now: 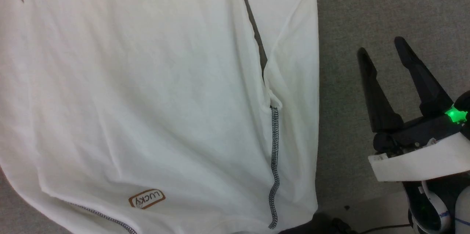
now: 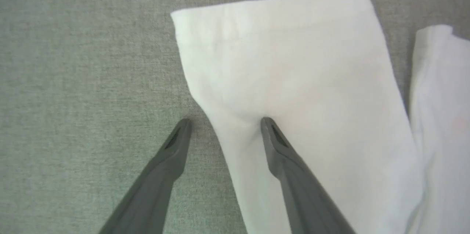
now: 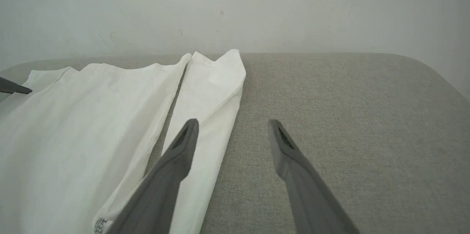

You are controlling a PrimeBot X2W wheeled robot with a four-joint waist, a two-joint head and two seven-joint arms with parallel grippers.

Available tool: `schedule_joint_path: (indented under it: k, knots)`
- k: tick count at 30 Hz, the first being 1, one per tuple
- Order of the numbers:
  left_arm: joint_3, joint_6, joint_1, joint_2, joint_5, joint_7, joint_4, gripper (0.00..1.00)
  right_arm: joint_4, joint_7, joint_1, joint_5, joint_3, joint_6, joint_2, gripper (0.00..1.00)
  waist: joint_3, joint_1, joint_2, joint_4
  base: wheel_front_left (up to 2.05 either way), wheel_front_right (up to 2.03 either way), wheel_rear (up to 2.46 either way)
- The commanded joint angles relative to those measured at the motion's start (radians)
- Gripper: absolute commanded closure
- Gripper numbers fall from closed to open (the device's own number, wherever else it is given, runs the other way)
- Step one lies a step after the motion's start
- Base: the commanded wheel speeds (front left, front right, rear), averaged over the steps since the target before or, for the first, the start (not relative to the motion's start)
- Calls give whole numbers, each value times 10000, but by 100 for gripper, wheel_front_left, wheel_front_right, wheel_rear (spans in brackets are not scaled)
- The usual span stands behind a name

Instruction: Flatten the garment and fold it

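The white long-sleeved garment [image 1: 147, 90] lies spread on the grey table, its brown-outlined logo [image 1: 147, 199] near the bottom and a grey stitched seam [image 1: 274, 153] running down its right part. My right gripper [image 1: 381, 46] is open over bare table, just right of the shirt's edge. In the right wrist view that gripper [image 3: 233, 122] has its left finger above the folded sleeve [image 3: 213, 90]. My left gripper [image 2: 226, 121] is open and straddles the edge of a sleeve [image 2: 293, 72] near its cuff. One finger is over cloth, the other over the table.
The grey fabric-covered table [image 3: 349, 116] has a rounded far corner, with a pale wall [image 3: 235, 6] behind it. More white cloth [image 2: 440, 116] lies right of the sleeve. A dark object and a cable [image 1: 330, 225] sit at the near edge.
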Motion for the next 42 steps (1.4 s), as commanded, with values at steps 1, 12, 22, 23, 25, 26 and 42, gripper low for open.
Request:
schedule_joint_path:
  k: [1, 12, 22, 23, 25, 26, 42]
  knots:
    - [-132, 39, 436, 3, -91, 228, 94, 0, 22, -67, 16, 34, -2, -19, 20, 0, 244, 0, 0, -256, 0, 0, 0]
    - [-275, 391, 1538, -405, -394, 128, -455, 100, 157, 71, 84, 74, -13, -19, 20, 0, 191, 0, 0, -311, 0, 0, 0]
    - [-631, 758, 898, -655, 1655, -2674, -303, 100, 737, 399, 30, 189, -334, -19, 20, 0, -812, 0, 0, 110, 0, 0, 0]
    - [-631, 815, 817, -749, 1816, -3041, -246, 100, 813, 444, 2, 201, -377, -19, 20, 0, -937, 0, 0, 168, 0, 0, 0]
    - [-644, 862, 686, -893, 2131, -3791, -156, 100, 959, 525, -42, 236, -439, -19, 20, 0, -1207, 0, 0, 285, 0, 0, 0]
    - [-680, 841, 659, -949, 2271, -4126, -117, 100, 1038, 562, -51, 241, -470, -19, 20, 0, -1383, 0, 0, 336, 0, 0, 0]
    - [-2045, 1675, 2628, -2165, 3173, -5442, -2847, 100, 1495, 1406, 751, 356, -1315, -19, 20, 0, -4246, 0, 0, 1095, 0, 0, 0]
